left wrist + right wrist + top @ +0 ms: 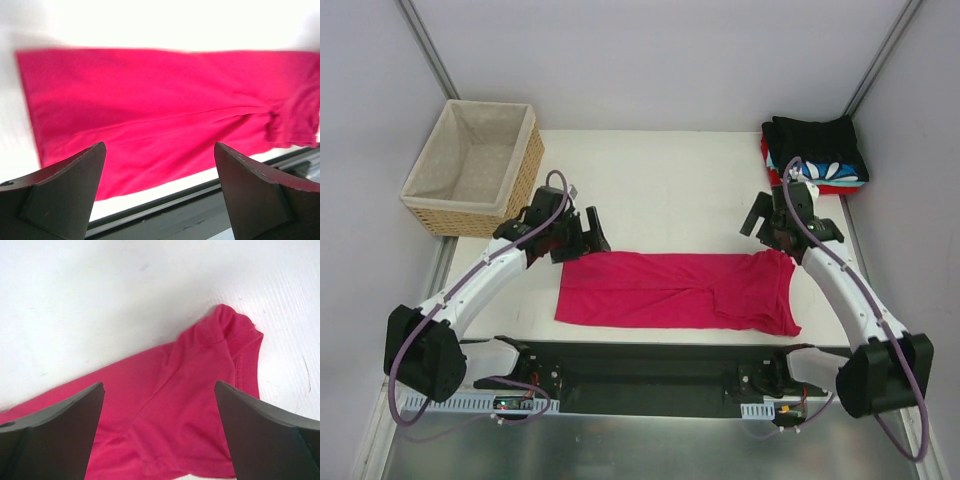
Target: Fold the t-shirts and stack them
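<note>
- Left gripper (pixel 160 145) wide open, empty, above crimson tee (pixel 150 100), left end.
- Right gripper (pixel 160 385) likewise wide, over bunched right end.
- Risk: grabbing a single layer there skews the fold.

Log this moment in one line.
pink tee: long strip, flat | left gripper: open at left end | right gripper: open at right end | folded stack: far-right corner
</note>
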Robot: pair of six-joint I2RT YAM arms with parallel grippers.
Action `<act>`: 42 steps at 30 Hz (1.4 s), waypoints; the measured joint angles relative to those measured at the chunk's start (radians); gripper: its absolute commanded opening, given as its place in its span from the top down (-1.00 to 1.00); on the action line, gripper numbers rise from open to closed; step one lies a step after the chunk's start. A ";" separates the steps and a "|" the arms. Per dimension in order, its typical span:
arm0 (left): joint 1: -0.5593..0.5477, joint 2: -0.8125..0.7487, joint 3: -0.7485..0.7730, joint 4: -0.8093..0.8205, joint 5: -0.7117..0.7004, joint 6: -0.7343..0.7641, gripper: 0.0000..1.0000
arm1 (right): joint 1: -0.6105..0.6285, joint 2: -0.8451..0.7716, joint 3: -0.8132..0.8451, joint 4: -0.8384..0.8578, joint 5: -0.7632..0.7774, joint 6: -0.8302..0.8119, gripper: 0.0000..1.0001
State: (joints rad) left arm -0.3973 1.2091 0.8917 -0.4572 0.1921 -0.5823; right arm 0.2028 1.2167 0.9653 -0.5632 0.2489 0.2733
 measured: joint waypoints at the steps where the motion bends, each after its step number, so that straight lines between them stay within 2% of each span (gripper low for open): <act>1: 0.000 0.014 0.023 0.010 0.017 0.004 -0.78 | 0.014 -0.033 0.017 -0.013 0.002 -0.006 -0.93; 6: 0.000 0.093 0.069 0.030 0.065 0.028 -0.78 | 0.037 -0.163 0.021 -0.079 0.019 -0.025 -0.93; 12: 0.000 0.090 0.047 0.029 0.092 0.033 -0.78 | 0.036 -0.231 -0.115 -0.035 0.024 -0.022 -0.93; 21: 0.000 -0.066 -0.038 0.042 0.114 0.034 -0.79 | 0.010 -0.235 -0.423 0.313 -0.179 0.081 -0.93; 31: 0.000 -0.097 -0.066 0.064 0.150 0.045 -0.79 | -0.064 -0.158 -0.455 0.615 -0.292 0.129 -0.93; 42: 0.000 -0.097 -0.066 0.076 0.151 0.048 -0.79 | -0.111 -0.078 -0.481 0.695 -0.337 0.143 -0.93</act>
State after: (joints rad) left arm -0.3973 1.1122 0.8253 -0.3817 0.3431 -0.5339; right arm 0.0917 1.1385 0.4843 0.1318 -0.0883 0.4160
